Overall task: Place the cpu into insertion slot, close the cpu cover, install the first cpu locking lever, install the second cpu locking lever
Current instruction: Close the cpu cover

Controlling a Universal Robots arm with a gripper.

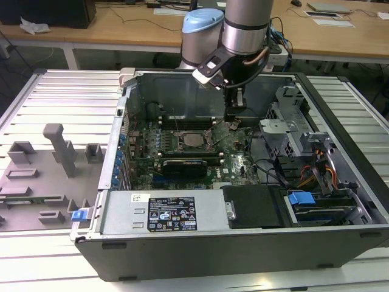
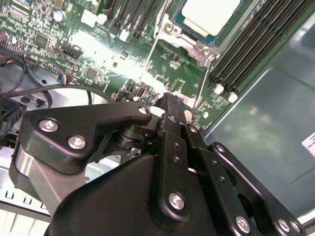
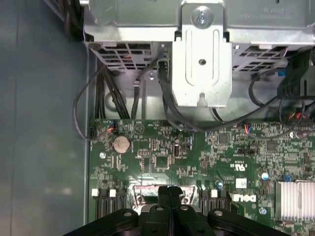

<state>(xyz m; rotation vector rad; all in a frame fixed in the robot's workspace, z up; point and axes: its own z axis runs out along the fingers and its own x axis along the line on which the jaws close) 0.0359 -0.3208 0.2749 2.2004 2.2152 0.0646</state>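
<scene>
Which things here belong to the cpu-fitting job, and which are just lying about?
Job in hand:
cpu
cpu cover
locking lever
gripper

Lying about:
coin battery
finned metal block
blue clip
printed label

- My claw (image 3: 170, 191): matt black, with bright metal screws.
- The cpu (image 2: 209, 14): smooth, pale silver metal face.
- The cpu cover (image 2: 189, 43): bare shiny metal.
- Circuit board (image 3: 162, 152): glossy green.
- Bracket (image 3: 202, 64): dull grey sheet metal.
- Desk (image 1: 121, 27), twelve o'clock in the exterior view: smooth wood.
</scene>
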